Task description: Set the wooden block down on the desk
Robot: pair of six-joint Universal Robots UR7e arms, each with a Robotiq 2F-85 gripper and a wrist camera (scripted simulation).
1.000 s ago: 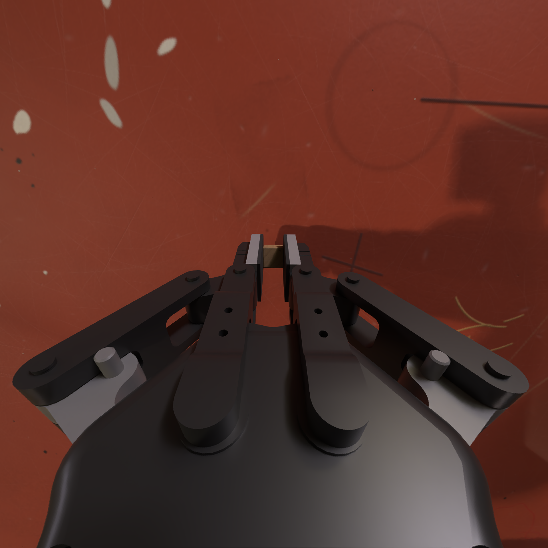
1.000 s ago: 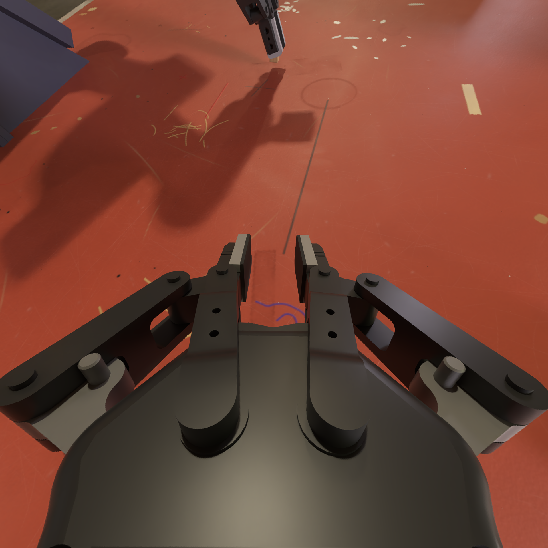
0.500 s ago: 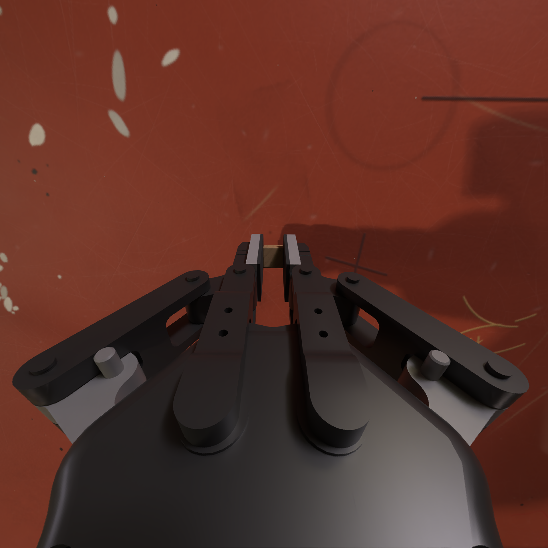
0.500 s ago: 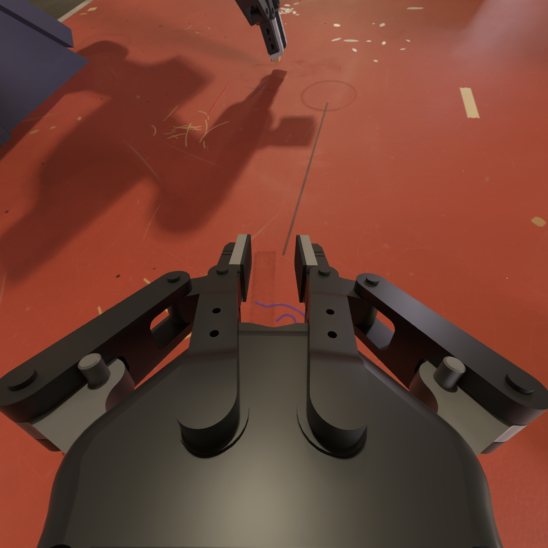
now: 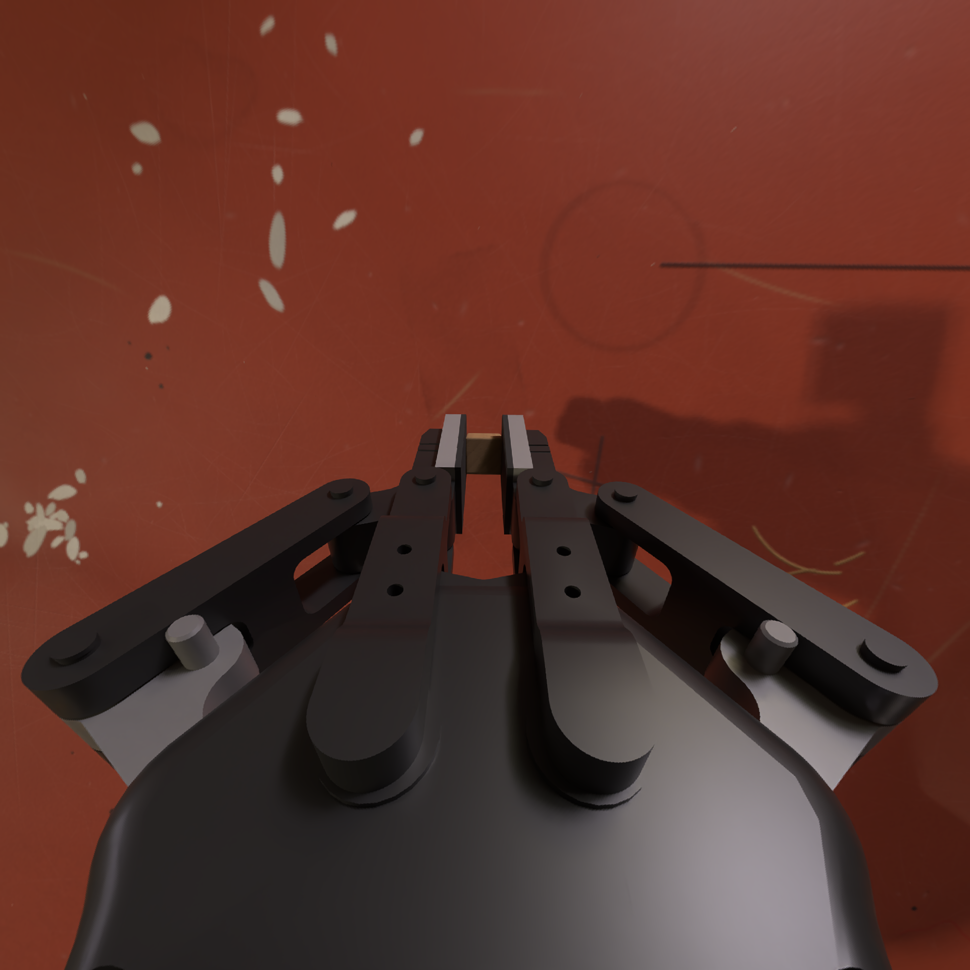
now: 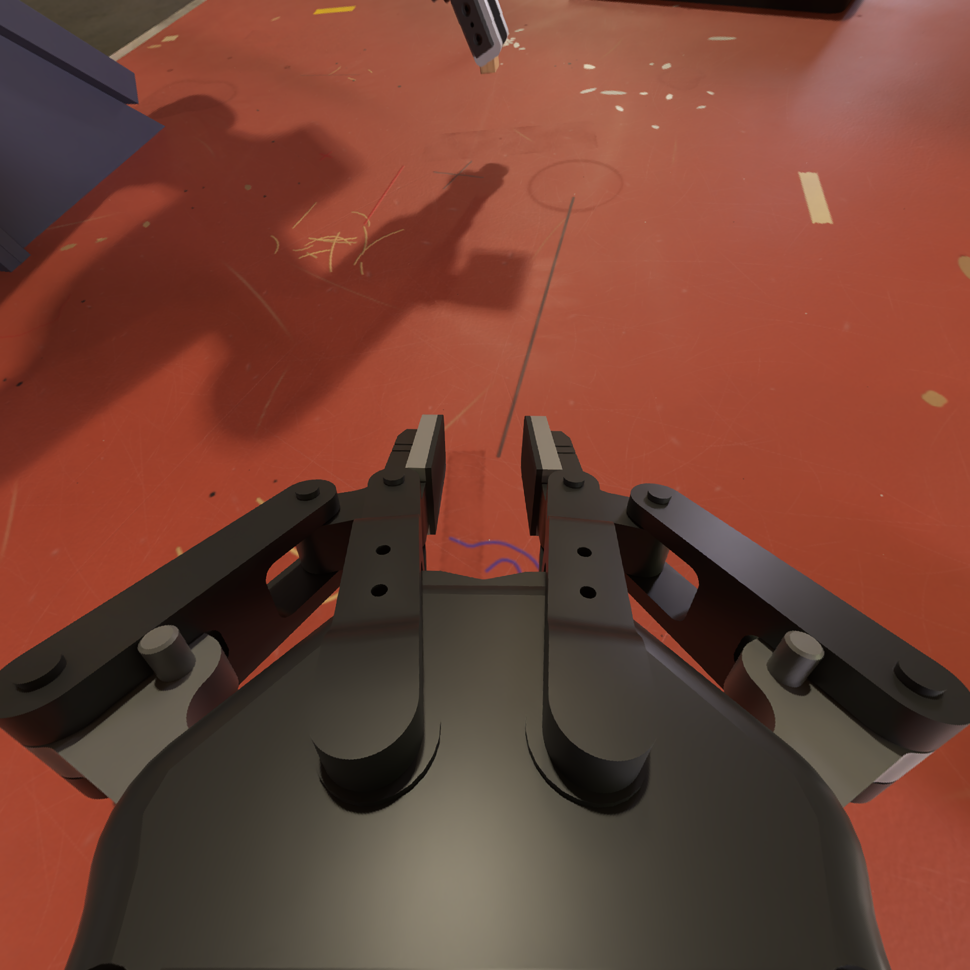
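My left gripper [image 5: 484,446] is shut on a small wooden block [image 5: 483,454], held between its fingertips above the red desk [image 5: 735,131]. The right wrist view shows that gripper [image 6: 485,50] far off at the top, with the block [image 6: 489,65] poking out below its fingertips. Its shadow falls well apart from it on the desk [image 6: 735,367], so the block is in the air. My right gripper [image 6: 484,446] is open and empty, low over the near part of the desk.
A dark blue-grey box [image 6: 52,131] stands at the far left. A dark object [image 6: 735,4] lies along the far right edge. The desk carries a ring mark [image 6: 575,183], a thin dark line [image 6: 535,325], pale flecks [image 5: 277,239] and a tan tape strip [image 6: 814,197].
My left gripper has risen with the block still in it. The desk marks look smaller and its shadow has drawn away from it. The right gripper has stayed about where it was.
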